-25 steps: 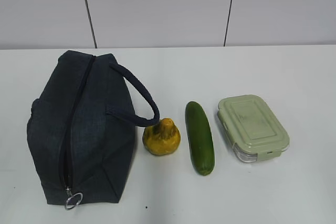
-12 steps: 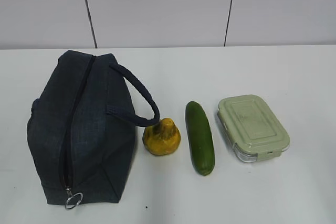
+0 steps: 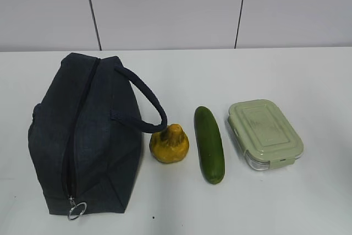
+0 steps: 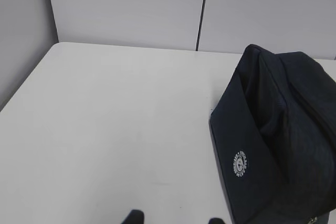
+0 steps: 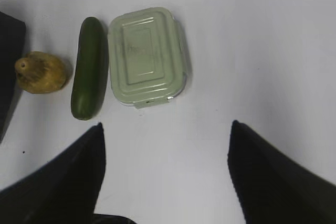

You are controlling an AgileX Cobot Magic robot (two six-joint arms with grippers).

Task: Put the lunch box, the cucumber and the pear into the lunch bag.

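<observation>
the right gripper [image 5: 165, 179] hung spread wide and empty above the table's [image 3: 308, 81] near edge; the lunch box [image 5: 147, 56] lay just ahead of it, long axis pointing away. the left gripper hung part open and empty.

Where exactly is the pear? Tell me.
In the exterior view the pear sits on the table, left of centre, between the lunch bag and the cucumber.

- The right pincer [image 5: 165, 174] shows in the right wrist view as two broad black fingers [image 5: 58, 182], matte and smooth, each tapering to a blunt tip.
- The left pincer [image 4: 173, 217] shows in the left wrist view only as two small black rounded fingertips [image 4: 133, 216] at the near edge.
- No cables, screws or markings can be made out.
</observation>
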